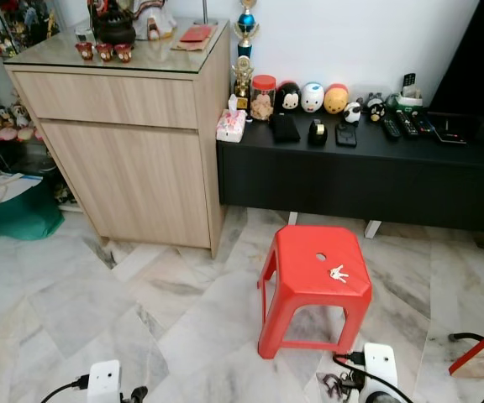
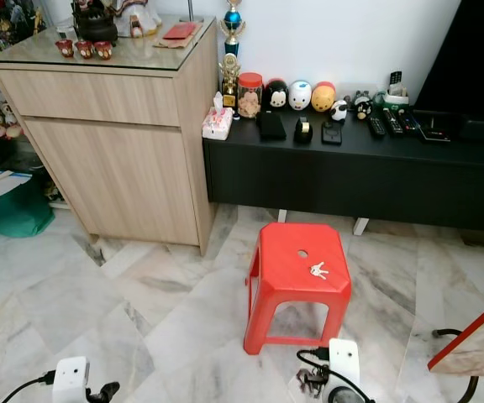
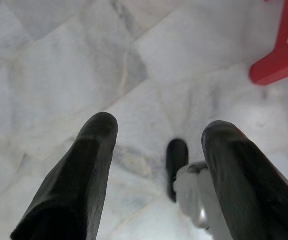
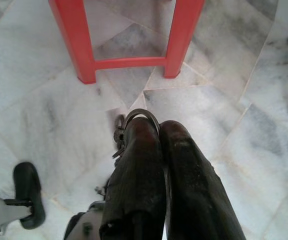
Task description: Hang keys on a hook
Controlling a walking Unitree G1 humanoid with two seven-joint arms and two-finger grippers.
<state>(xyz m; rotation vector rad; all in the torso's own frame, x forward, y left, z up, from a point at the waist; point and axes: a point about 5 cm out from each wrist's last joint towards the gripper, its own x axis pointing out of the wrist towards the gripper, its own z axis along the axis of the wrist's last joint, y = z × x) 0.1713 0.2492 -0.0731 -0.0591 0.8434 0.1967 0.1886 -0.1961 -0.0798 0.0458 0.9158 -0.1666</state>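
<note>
Silvery keys [image 1: 339, 273] lie on the red stool [image 1: 313, 285] at about five o'clock from the hole in its seat. The right gripper [image 4: 156, 131], low above the marble floor [image 1: 74, 311], is clenched on a key ring [image 4: 143, 116], while the left gripper [image 3: 156, 135] hangs released. At twelve o'clock beyond the stool stand a black console [image 1: 351, 172] and, at ten o'clock, a wooden cabinet [image 1: 133, 143].

both arms low, one gripper spread, one closed

we hold our left gripper [image 3: 156, 150] low with its two long black fingers [image 3: 79, 175] spread wide. our right gripper [image 4: 156, 130] hangs low too, its fingers pressed together on a dark metal key ring [image 4: 140, 116].
</note>
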